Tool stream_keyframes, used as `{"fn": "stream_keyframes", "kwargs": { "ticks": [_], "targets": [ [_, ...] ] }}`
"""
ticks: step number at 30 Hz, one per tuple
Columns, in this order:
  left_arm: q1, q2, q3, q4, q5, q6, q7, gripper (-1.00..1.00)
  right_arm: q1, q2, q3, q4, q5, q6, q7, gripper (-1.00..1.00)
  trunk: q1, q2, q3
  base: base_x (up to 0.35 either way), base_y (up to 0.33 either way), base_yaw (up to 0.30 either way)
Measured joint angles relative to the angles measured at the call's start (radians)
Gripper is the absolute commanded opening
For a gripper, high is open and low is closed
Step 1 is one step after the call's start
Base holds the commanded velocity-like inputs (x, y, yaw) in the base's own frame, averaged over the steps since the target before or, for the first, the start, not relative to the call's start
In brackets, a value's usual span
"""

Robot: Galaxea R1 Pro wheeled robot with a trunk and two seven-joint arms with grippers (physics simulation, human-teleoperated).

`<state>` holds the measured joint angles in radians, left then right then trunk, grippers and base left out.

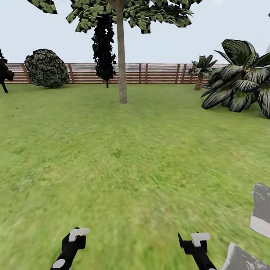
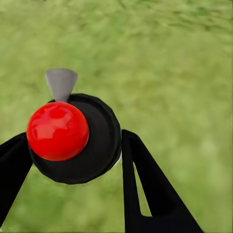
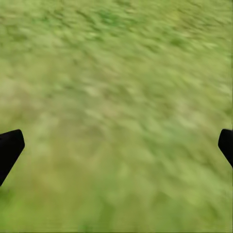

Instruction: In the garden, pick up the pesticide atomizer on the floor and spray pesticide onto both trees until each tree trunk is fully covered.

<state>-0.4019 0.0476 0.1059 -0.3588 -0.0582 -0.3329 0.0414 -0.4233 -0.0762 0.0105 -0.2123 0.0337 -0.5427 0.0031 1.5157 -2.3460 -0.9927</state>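
Upper left, bush (image 1: 47, 68): round, dark-leaved, against the slatted fence (image 1: 161, 73).
Dark tree (image 1: 103, 48): thin stem, just left of centre, near the fence.
Tree (image 1: 127, 11): top centre; its pale trunk (image 1: 121, 63) stands upright on the lawn (image 1: 123, 161), well away from me.
Palms (image 1: 240, 80): upper right, one small by the fence, one large nearer.
Left claw (image 1: 75, 236) (image 2: 73, 141): bottom left in my head view, clamped on the atomizer.
Atomizer (image 2: 94, 145): in my left wrist view, a dark round body between my fingers (image 2: 145, 184), with a red ball (image 2: 57, 131) and a grey nozzle (image 2: 61, 82), over grass.
Right claw (image 1: 195, 240) (image 3: 121, 136): bottom right, fingers wide apart, nothing between them but grass.
Paving (image 1: 261, 210): grey patches at the lower right edge.
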Motion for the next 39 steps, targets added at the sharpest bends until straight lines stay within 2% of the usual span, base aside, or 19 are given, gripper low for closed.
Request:
{"fn": "stream_keyframes", "kwargs": {
  "ticks": [39],
  "targets": [
    [0.000,0.000,0.000,0.000,0.000,0.000,0.000,-1.00,0.000,0.000,0.000,0.001,0.000,0.001,0.000,1.00,0.000,0.000,0.000,0.330,0.089,0.000]
  ]
}}
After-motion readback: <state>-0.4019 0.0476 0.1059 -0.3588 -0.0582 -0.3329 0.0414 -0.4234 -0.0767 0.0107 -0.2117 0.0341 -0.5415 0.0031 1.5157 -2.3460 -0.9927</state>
